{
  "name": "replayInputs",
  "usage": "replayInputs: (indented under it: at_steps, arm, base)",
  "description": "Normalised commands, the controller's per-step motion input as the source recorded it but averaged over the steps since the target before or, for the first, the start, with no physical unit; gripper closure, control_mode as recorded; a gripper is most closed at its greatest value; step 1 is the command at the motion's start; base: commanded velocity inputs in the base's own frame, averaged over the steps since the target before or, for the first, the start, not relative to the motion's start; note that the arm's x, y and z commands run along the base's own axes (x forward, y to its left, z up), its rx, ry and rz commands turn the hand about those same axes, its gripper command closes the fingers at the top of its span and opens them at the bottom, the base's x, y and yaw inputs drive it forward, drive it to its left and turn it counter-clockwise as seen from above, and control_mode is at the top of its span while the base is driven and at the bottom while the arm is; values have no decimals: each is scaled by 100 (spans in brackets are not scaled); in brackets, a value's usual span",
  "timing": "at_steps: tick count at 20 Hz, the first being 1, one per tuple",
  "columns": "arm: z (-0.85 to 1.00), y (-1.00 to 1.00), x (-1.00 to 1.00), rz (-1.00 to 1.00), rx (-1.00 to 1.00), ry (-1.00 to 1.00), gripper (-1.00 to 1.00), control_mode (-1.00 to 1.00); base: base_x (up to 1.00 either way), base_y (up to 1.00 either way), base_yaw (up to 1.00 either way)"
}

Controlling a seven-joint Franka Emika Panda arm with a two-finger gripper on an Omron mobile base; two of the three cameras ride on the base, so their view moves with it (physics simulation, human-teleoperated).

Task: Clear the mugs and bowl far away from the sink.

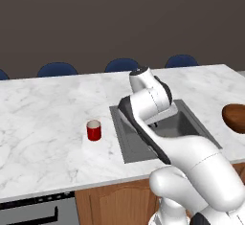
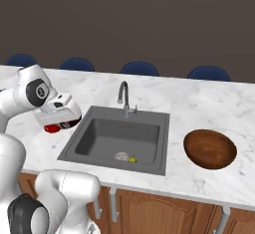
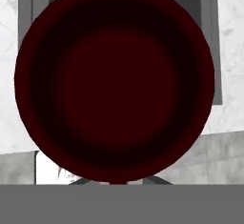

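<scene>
The maroon mug sits right up against the hand camera, its dark round inside facing the lens, and the gripper is clenched on it, holding it up over the front middle of the sink. The red mug stands upright on the marble counter, near the sink's left side. The wooden bowl rests on the counter beyond the sink's right edge.
</scene>
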Motion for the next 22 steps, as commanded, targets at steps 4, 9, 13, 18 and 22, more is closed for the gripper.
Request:
replayInputs:
  at_steps: [4,9,13,18,22]
  arm:
    - [23,-10,-1,-3,9,3,100,-100]
    - [3,-12,-4,0,16,0,100,-100]
    - [0,-22,-7,0,12,-2,100,-100]
    - [0,-6,-10,0,0,-17,100,-100]
    - [2,-14,-14,0,1,-4,100,-100]
  base:
    - [0,0,0]
    - [0,0,0]
    - [0,0,0]
    - [0,0,0]
    - [0,0,0]
